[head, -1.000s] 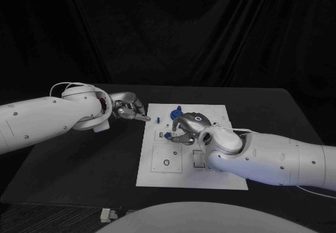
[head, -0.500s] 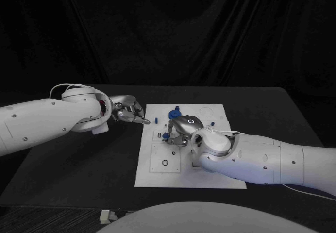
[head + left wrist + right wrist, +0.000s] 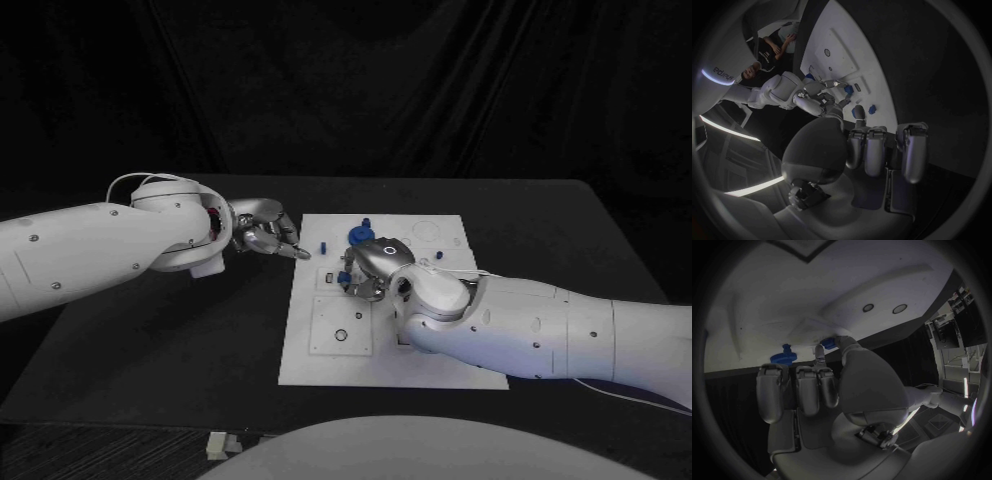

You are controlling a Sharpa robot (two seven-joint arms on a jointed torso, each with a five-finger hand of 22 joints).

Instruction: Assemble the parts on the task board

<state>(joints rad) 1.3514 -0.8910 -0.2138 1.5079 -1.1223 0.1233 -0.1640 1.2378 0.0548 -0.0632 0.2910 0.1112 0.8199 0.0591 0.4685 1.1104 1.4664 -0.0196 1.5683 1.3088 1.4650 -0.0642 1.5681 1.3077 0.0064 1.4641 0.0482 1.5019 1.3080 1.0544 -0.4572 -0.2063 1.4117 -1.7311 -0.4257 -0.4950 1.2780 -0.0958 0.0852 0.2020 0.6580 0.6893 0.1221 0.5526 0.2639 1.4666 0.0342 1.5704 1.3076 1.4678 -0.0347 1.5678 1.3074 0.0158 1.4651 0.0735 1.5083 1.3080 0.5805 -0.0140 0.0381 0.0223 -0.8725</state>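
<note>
- Task board [image 3: 433, 350]: a white rectangular plate lying flat at the centre of the frame on the black worktop [image 3: 173, 340]. Its near half shows shallow outlined recesses and a small ring-shaped mark. It is presumably flat so that parts can be seated from above.
- Blue parts: several small pieces cluster on the far half of the board, upper centre of the frame. One knobbed part [image 3: 364, 232] stands upright near the far edge; a smaller blue piece [image 3: 327, 244] lies by the left edge.
- Right hand [image 3: 372, 266]: held above the board's far half, near the parts. In the right wrist view its fingertips [image 3: 827, 351] are around a small blue piece above the white surface, the other fingers lying together; probably to seat or lift that part.
- Left hand [image 3: 267, 232]: just off the board's left edge, centre left of the frame. Its fingers [image 3: 873, 150] are curled and pressed together around nothing, apparently waiting clear of the work.
</note>
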